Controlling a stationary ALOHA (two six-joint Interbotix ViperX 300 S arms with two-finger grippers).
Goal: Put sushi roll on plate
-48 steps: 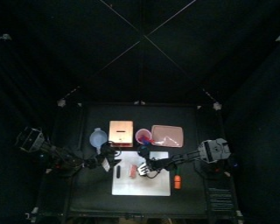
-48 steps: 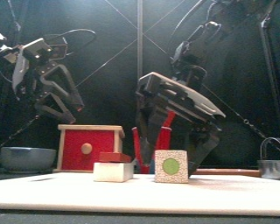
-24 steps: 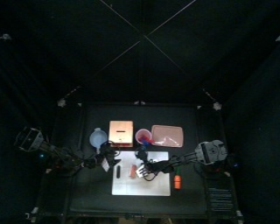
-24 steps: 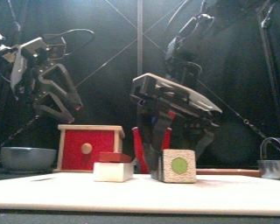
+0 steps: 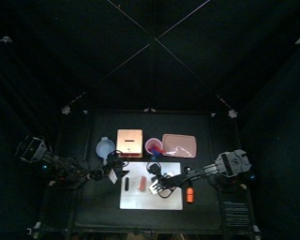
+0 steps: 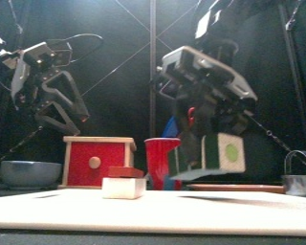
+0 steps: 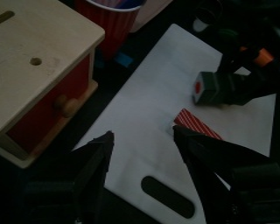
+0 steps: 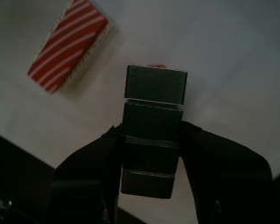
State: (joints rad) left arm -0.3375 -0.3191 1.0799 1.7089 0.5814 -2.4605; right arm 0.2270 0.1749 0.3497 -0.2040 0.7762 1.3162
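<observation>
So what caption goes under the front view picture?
Right gripper lifts the sushi roll above the white mat.

I'm running a lab test cell: black curtains [image 5: 65,56] pen in a small black bench [image 5: 97,220], two black arms [image 6: 47,81] hang over it, and toy props sit on a white sheet [image 5: 169,200].

Right hand [image 8: 150,166] clamped on load – left hand [image 7: 143,162] parted, idle.

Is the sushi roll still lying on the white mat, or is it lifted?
Lifted. In the front view the sushi roll hangs clear above the white mat, clamped in the right gripper.
</observation>
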